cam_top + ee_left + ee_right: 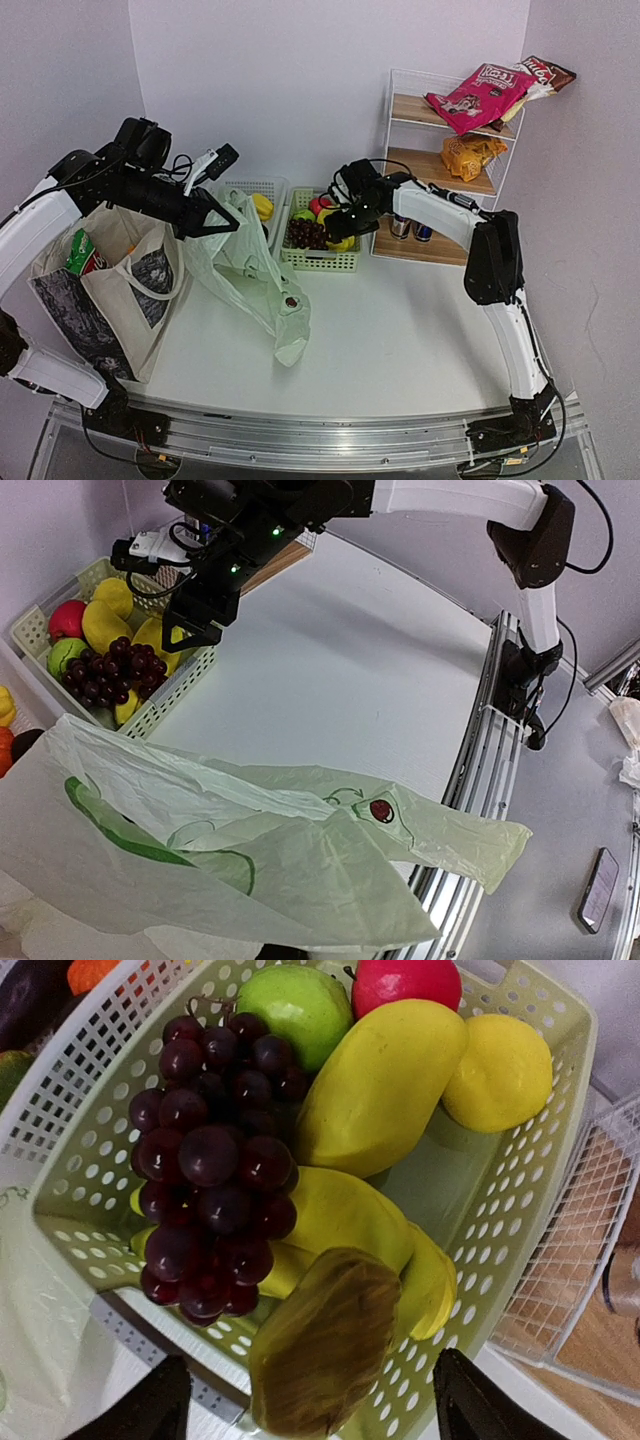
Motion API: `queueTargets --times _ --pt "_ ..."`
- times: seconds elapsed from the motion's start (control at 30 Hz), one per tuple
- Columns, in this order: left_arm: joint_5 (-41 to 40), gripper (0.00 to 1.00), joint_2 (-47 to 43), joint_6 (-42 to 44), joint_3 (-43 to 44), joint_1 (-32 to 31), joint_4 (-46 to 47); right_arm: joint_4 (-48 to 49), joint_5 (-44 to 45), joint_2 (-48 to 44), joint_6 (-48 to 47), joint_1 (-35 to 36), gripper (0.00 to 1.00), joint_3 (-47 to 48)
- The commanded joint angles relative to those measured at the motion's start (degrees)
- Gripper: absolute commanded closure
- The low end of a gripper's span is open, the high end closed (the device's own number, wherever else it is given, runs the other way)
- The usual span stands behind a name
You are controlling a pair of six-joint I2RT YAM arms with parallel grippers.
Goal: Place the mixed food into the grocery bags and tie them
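In the green basket (560, 1160), grapes (210, 1160), yellow fruit (380, 1090), green apple (295, 1005)

**Bags at the left, most food not yet packed**

The large beige canvas tote (110, 290) with a black-and-white print panel stands open at the left of the white table (400, 330). A green-and-white crinkly snack packet (82, 252) sits upright inside it. Just beside the tote, the thin pale-green plastic bag (255, 290), printed with avocados, hangs by its top edge from the left gripper (226, 227), its lower end trailing on the table. A bunch of dark purple grapes (205, 1160) lies on yellow fruit pieces (375, 1085) in the green slotted basket (560, 1160). An orange crinkly packet (470, 153) lies on the middle shelf of the wire-and-wood rack (410, 160). 2 drink cans (400, 226) stand on its bottom shelf.
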Motion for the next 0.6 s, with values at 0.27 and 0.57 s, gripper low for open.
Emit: queueTargets --times 0.27,0.57 --pt "0.44 1.0 -0.71 0.78 1.63 0.15 0.7 10.27 9.06 5.62 -9.03 0.13 0.73 3.59" --pt "0.38 1.0 -1.28 1.19 1.13 0.09 1.41 13.22 17.61 0.4 -13.75 0.33 1.0 3.38"
